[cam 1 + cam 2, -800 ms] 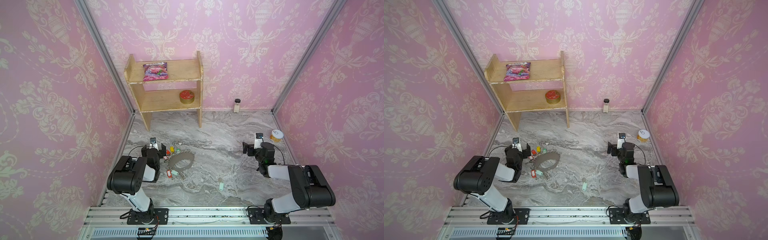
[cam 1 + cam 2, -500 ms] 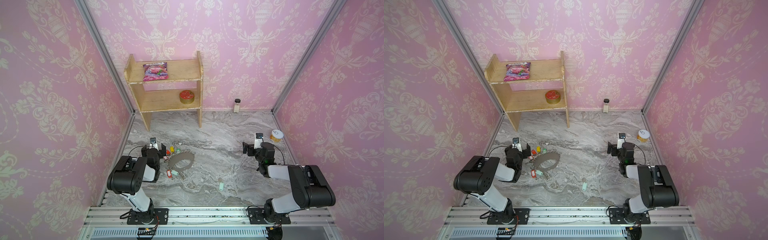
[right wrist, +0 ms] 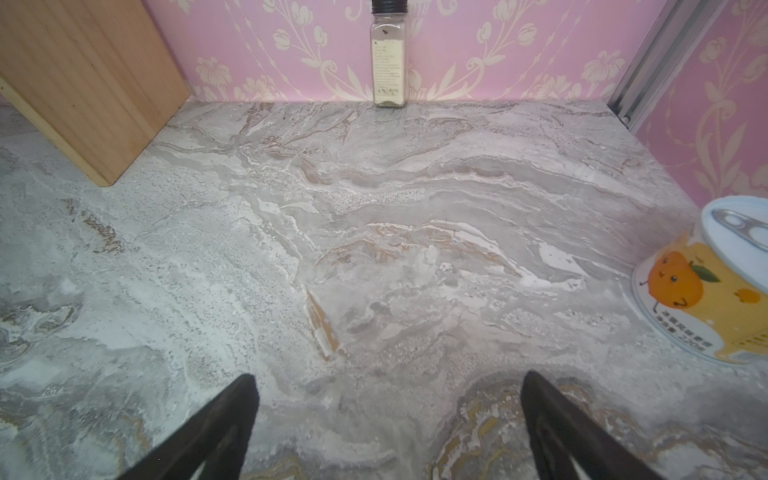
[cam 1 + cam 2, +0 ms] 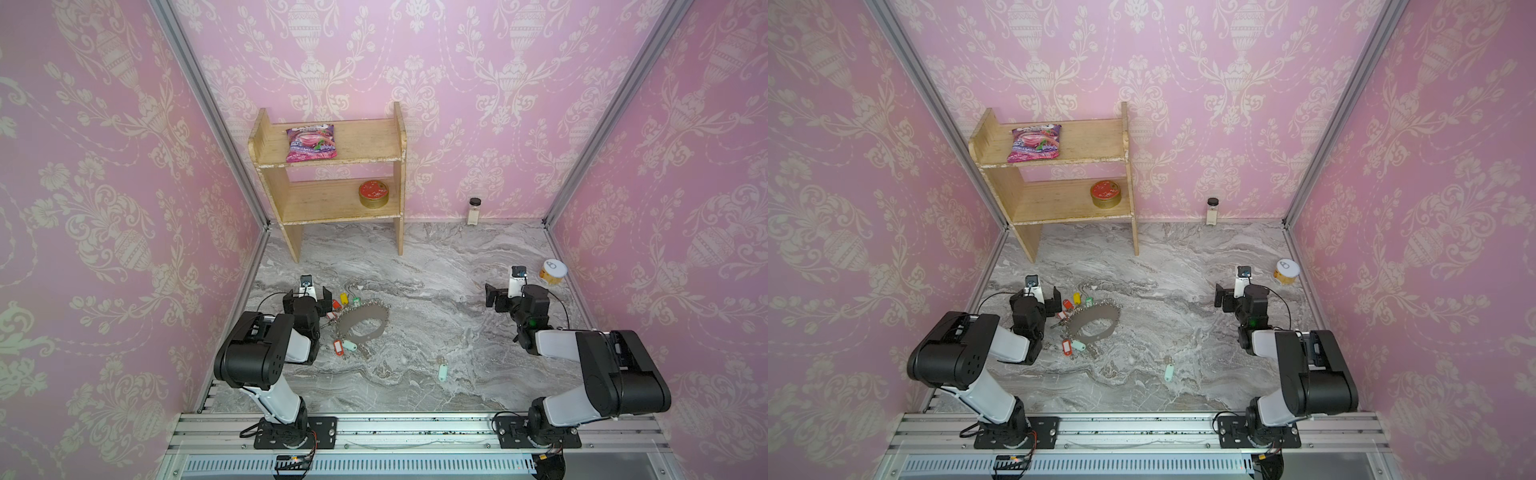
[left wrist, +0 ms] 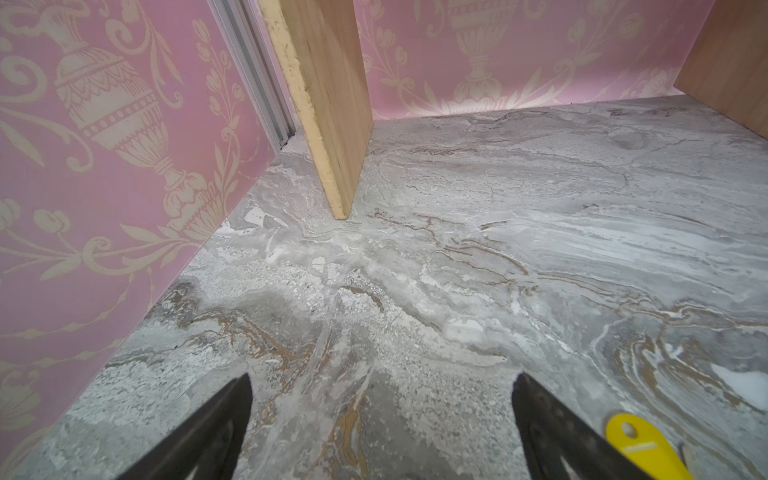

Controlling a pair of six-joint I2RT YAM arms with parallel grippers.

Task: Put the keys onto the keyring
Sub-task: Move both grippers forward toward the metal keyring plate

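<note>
**Q:** Left fingers (image 5: 199,436) and right fingers (image 3: 208,432): state?

**A:** Both pairs stand spread wide and hold nothing. Each gap shows only bare bench (image 4: 436,270).

**Q:** Describe the keys.

**A:** The keys (image 4: 443,371) (image 4: 1168,371) are a small bunch of silver metal with one pale mint-green oblong tag. In both top views they lie flat at the lower centre of the frame, between the left arm (image 4: 257,353) and the right arm (image 4: 615,374), touching nothing.

**Q:** And the keyring?

**A:** The keyring (image 4: 368,318) (image 4: 1096,318) is a flat grey hoop. Its rim is lined with small silver loops and with red, yellow and green tags. It lies centre-left of the frame, just beside the left arm's wrist. One yellow tag (image 5: 640,444) shows at the lower right of the left wrist view, just beside a finger. A red tag (image 4: 337,346) lies at the hoop's lower edge; whether it is attached cannot be told.

**Q:** Edges and clearance?

**A:**
- Keys and keyring are well apart, with bare bench between them.
- The centre of the frame is open bench up to the back wall.
- The wooden shelf (image 4: 399,166) stands at upper centre-left against the back wall.
- A spice jar (image 4: 473,211) stands at the back wall, right of the shelf.
- A can (image 4: 552,272) with an orange printed on it stands near the right wall, close to the right fingers.
- The front rail (image 4: 415,428) bounds the bench at the bottom of the frame, and the keys lie nearer to it than the keyring does.
</note>
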